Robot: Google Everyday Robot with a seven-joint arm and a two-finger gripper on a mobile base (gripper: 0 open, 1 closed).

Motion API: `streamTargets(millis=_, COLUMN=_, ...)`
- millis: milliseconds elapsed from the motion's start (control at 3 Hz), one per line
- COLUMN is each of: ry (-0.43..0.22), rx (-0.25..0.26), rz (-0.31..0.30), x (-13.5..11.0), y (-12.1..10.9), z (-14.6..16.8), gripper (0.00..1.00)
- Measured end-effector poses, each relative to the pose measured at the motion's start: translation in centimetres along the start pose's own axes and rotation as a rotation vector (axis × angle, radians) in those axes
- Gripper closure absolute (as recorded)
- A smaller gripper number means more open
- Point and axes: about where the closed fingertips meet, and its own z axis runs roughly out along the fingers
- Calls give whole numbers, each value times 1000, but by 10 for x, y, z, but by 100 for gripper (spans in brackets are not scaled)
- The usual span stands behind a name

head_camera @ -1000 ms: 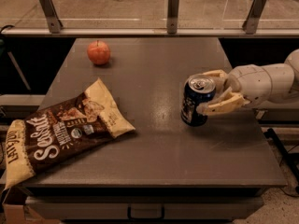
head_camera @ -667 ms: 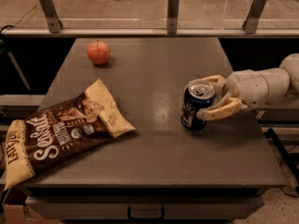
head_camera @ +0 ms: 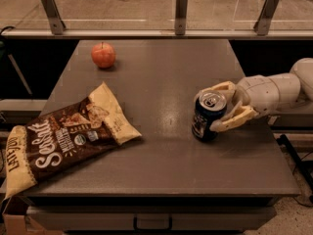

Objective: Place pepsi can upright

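Observation:
The pepsi can is dark blue with a silver top and stands upright on the right part of the grey table, its base on or just above the surface. My gripper reaches in from the right, with one cream finger behind the can and the other finger in front of it. The fingers are opening away from the can's sides.
A red apple sits at the table's far left. A brown and cream snack bag lies at the front left, hanging over the left edge. A glass rail on metal posts runs along the far side.
The gripper and the can have moved slightly down and toward the front of the table. The can stays upright between the fingers.

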Motion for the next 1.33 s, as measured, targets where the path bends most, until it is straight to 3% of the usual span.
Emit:
streamTargets(millis=333, ry=10, rx=1, rz=-7, x=0, y=0, z=-3, gripper=0)
streamTargets(millis=667, ry=29, rx=25, rz=-22, x=-6, y=0, z=-16, gripper=0)
streamTargets(millis=1000, ry=77, rx=96, rz=-61, x=-25, y=1, z=-50, gripper=0)
streamTargets(millis=1333, ry=282, rx=365, rz=-88, x=-77, y=5, z=-144, gripper=0)
